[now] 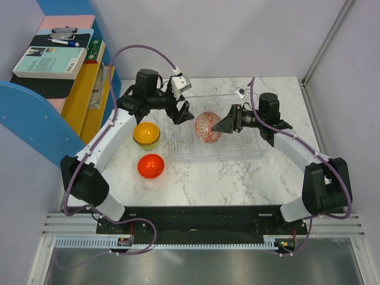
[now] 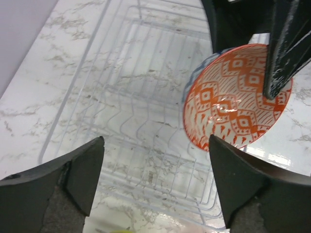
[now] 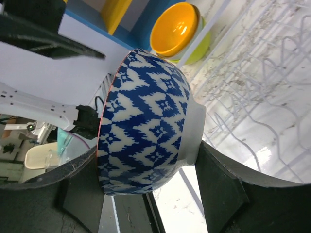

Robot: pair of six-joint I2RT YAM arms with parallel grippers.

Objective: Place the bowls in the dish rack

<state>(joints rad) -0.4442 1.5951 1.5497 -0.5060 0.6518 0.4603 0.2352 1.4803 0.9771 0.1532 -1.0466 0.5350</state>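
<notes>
Clear rack, one; four bowls: yellow bowl in green bowl and red bowl on worktop. Right jaws clamp patterned bowl on edge over rack; left jaws wide, empty, alongside.

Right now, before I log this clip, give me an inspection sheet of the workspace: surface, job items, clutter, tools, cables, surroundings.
Surface: marble-look table, nothing spilled that shows.
Job's things: clear dish rack, no bowl set in it; patterned bowl held on its side over it; yellow-orange bowl nested in lime green bowl, left of the rack; red-orange bowl on the table nearer the arm bases.
Clutter: nothing seen.
Grippers: left tool open and empty at the rack's left end; right tool shut on the patterned bowl.
Cables: purple cable loops along each arm, apart from the bowls.
Surroundings: blue shelf with books at left.
</notes>
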